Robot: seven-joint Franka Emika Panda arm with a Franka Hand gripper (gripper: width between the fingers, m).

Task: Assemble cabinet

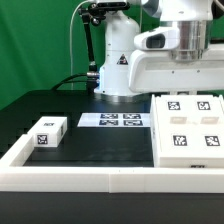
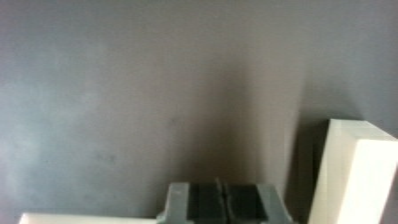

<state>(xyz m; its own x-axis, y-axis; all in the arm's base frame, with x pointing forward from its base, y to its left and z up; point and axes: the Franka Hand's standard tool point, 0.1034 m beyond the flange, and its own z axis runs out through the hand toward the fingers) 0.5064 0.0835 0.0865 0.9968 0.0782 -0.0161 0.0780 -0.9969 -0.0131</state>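
The cabinet (image 1: 188, 128) is the big white block with several square tags on top, lying at the exterior view's right. A smaller white tagged block (image 1: 47, 132) lies at the exterior view's left. The arm's white hand (image 1: 180, 42) hangs above the cabinet's far side; its fingers do not show there. In the wrist view my gripper (image 2: 222, 186) has its two grey fingers pressed together with nothing between them, above bare dark table. A white part's edge (image 2: 356, 172) stands beside the fingers; I cannot tell which part it is.
The marker board (image 1: 112, 121) lies flat between the small block and the cabinet. A long low white border rail (image 1: 110, 180) runs along the front and the exterior view's left side. The robot base (image 1: 118, 65) stands behind the marker board.
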